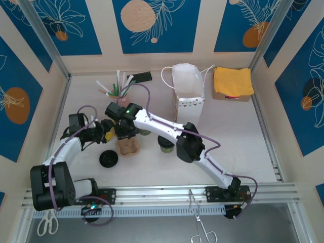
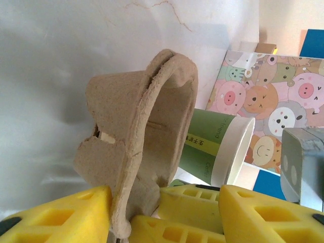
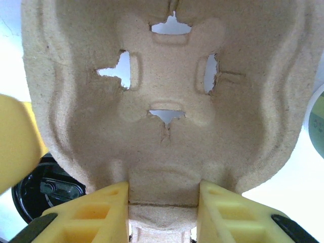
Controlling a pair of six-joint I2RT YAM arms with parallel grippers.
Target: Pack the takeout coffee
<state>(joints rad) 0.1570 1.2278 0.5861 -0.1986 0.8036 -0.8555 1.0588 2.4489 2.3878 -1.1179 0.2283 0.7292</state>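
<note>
- Step in hand, as I judge it: readying the pulp cup carrier (image 3: 167, 147) before any cup goes in.
- Right tool (image 3: 162, 195) pinches the carrier's end tab, fingers tight on both sides.
- Left tool (image 2: 152, 212) straddles the carrier's wall; whether it clamps or merely brackets, I cannot tell.
- The carrier is held left of centre above the surface (image 1: 238, 131), between the two tools.
- Next move likely calls for laying the carrier flat, then freeing one tool.
- Green cup (image 2: 212, 147) stands just beside it, lidless; black lid (image 1: 108, 159) lies near.
- Paper bag (image 1: 188, 86) waits open at the back, well apart.
- The two arms crowd the cup, so reaching it looks awkward.
</note>
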